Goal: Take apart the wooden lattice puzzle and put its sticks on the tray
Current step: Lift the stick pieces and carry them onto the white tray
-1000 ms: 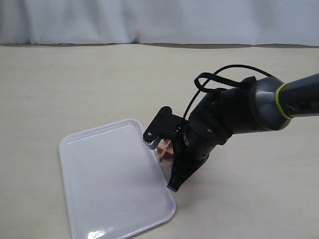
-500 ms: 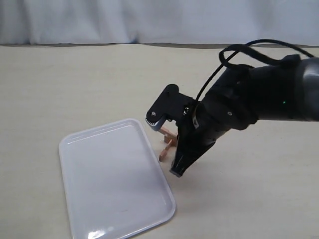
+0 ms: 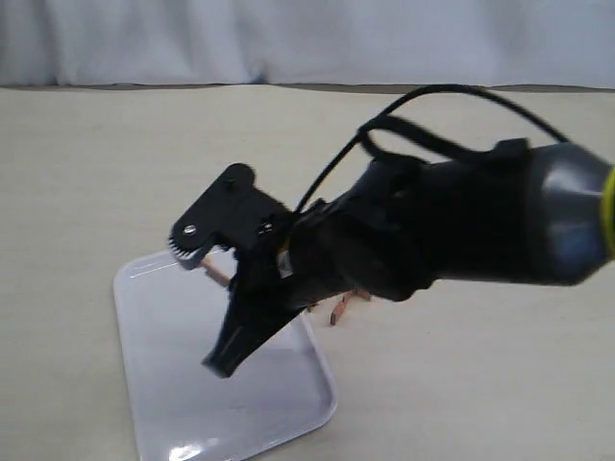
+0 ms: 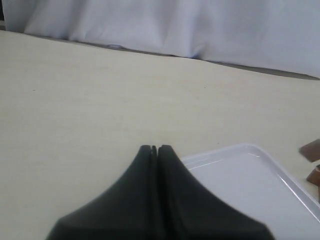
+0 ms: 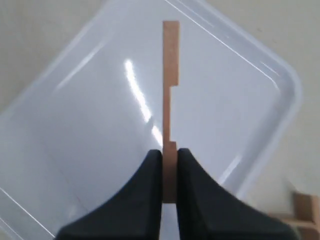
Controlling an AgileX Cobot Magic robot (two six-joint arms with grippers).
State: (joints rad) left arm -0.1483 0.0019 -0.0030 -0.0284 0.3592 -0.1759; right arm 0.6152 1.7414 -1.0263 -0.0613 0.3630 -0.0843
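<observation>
The right pincer [image 5: 170, 151] is clamped on one end of a single stick [image 5: 170, 75]. The stick juts straight out from its tips above the tray [image 5: 75, 125]. The rest of the lattice puzzle [image 3: 341, 307] lies on the desk [image 3: 480, 384] just beside the tray's edge. The left pincer [image 4: 154, 149] is pressed closed with nothing in it.

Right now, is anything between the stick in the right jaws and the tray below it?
Nothing: in the right wrist view only bare white tray shows beneath the stick.
</observation>
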